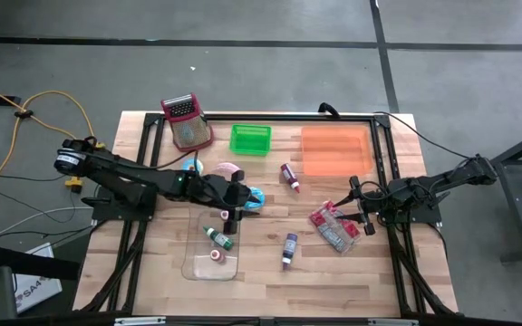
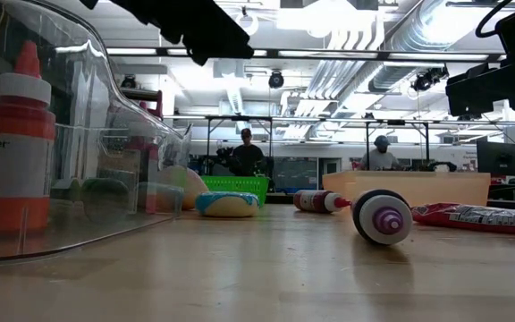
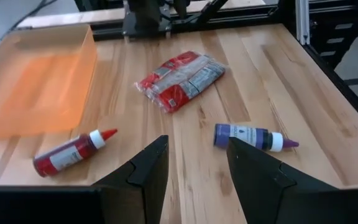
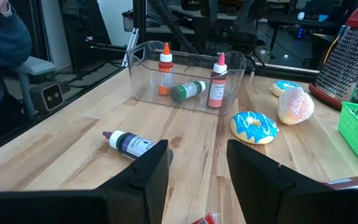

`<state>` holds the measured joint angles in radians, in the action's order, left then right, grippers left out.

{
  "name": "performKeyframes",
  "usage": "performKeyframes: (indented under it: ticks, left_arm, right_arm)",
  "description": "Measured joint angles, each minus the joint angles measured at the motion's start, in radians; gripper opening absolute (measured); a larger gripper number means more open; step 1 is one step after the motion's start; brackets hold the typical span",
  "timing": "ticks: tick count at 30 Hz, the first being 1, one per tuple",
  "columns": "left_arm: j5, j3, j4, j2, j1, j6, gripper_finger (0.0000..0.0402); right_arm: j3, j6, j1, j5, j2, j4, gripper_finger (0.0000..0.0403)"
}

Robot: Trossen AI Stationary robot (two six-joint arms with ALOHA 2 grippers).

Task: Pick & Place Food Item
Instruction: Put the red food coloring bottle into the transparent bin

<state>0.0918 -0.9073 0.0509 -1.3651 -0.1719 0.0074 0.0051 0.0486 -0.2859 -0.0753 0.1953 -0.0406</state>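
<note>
Near the middle of the counter [image 1: 270,272] our left gripper [image 1: 234,201] hovers by the clear bin [image 1: 212,254], jaws parted and empty. Our right gripper [image 1: 359,205] waits at three o'clock, jaws likewise apart, holding nothing. The food items lie loose: blue donut [image 4: 255,126] just at three o'clock of the left gripper, pink donut [image 4: 295,106] at twelve of it, snack packet [image 3: 180,81] beside the right gripper. We judge the blue donut nearest; descend squarely, straddle it, close gently so the icing holds.
</note>
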Motion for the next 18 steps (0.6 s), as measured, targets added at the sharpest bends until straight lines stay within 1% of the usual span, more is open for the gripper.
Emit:
performKeyframes:
  ticks: [3,7,18]
  left_arm:
    - [0.0,0.0,0.006,0.0,0.0,0.012,0.0156]
    - [0.0,0.0,0.007,0.0,0.0,0.012,0.0156]
    - [0.004,0.0,0.011,0.0,0.003,-0.005,0.0156]
  right_arm:
    - [0.0,0.011,0.0,-0.001,0.0,0.0,0.0152]
    - [0.0,0.086,0.0,0.002,0.0,0.0,0.0152]
    - [0.0,0.068,0.0,0.003,0.0,0.0,0.0152]
